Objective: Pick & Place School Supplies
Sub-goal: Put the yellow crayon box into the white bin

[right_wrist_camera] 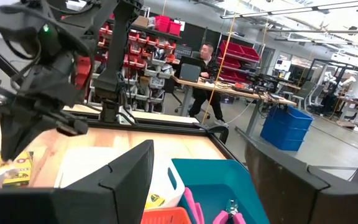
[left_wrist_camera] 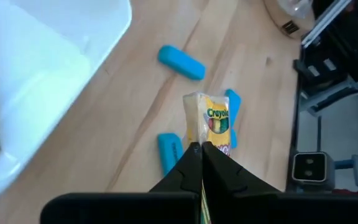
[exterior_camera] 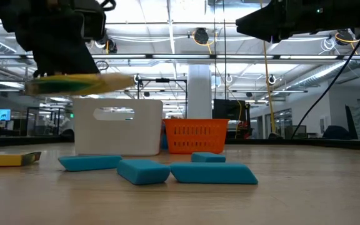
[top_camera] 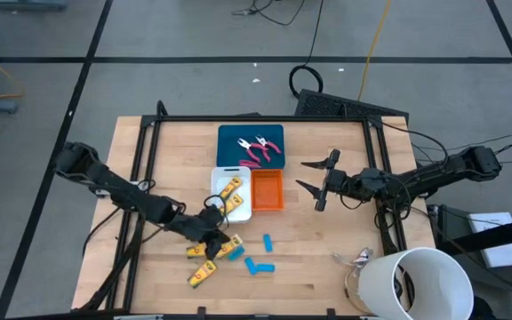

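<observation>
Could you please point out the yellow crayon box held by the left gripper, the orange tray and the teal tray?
Yellow crayon box (left_wrist_camera: 211,124), left wrist view, its printed face.
Orange slatted plastic tray (top_camera: 268,204), high view, near rim.
Teal plastic tray (top_camera: 231,142), high view, bare floor.

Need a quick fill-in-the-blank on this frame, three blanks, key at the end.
1. The left pincer is shut on a ____ crayon box.
2. The pink-handled pliers lie in the ____ tray.
3. The right pincer is ____ and holds nothing.

Missing words: yellow; teal; open
</observation>
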